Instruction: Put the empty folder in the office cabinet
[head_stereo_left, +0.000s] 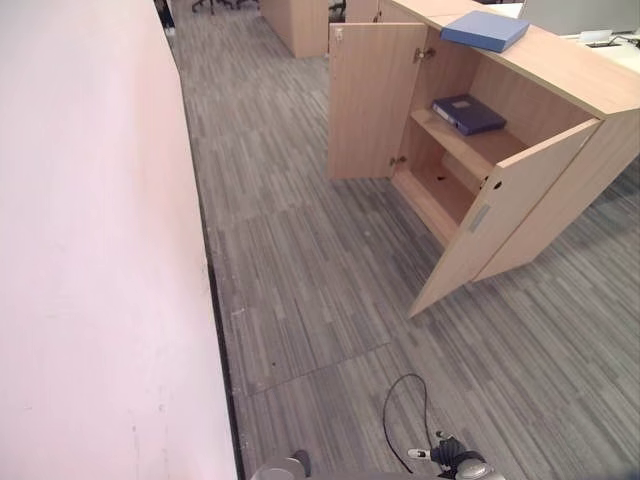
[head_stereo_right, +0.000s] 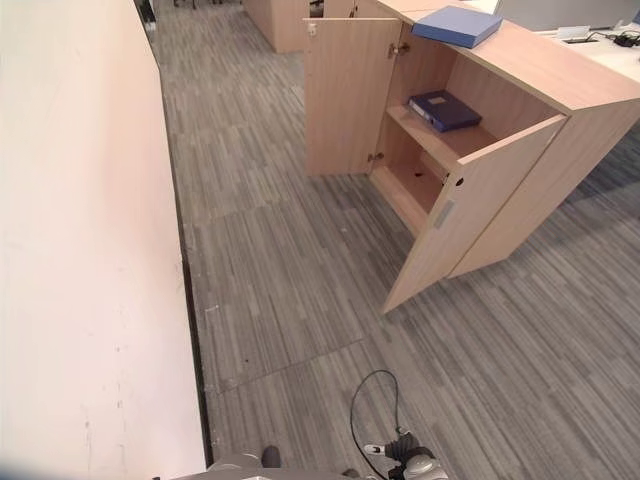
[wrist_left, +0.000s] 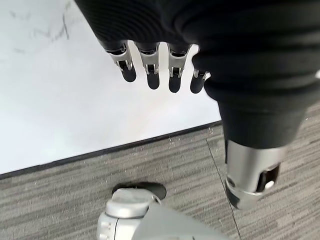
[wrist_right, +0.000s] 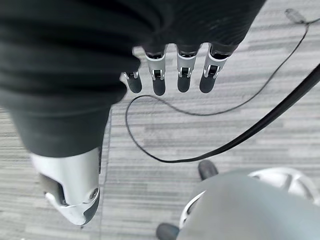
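Note:
The wooden office cabinet (head_stereo_left: 575, 75) stands at the upper right with both doors swung open. A light blue folder (head_stereo_left: 485, 30) lies flat on its top. A dark blue folder (head_stereo_left: 468, 113) lies on the upper shelf inside; the lower shelf (head_stereo_left: 440, 190) is bare. My left hand (wrist_left: 150, 72) hangs down beside the white wall with straight fingers and holds nothing. My right hand (wrist_right: 182, 75) hangs over the carpet, fingers straight as well, holding nothing. Both hands are far from the cabinet.
A white wall (head_stereo_left: 90, 250) runs along the whole left side. The cabinet's near door (head_stereo_left: 500, 225) juts out into the grey carpet floor (head_stereo_left: 320, 300). Another wooden cabinet (head_stereo_left: 296, 22) stands far back, and a desk with small items (head_stereo_left: 600, 38) is behind the cabinet.

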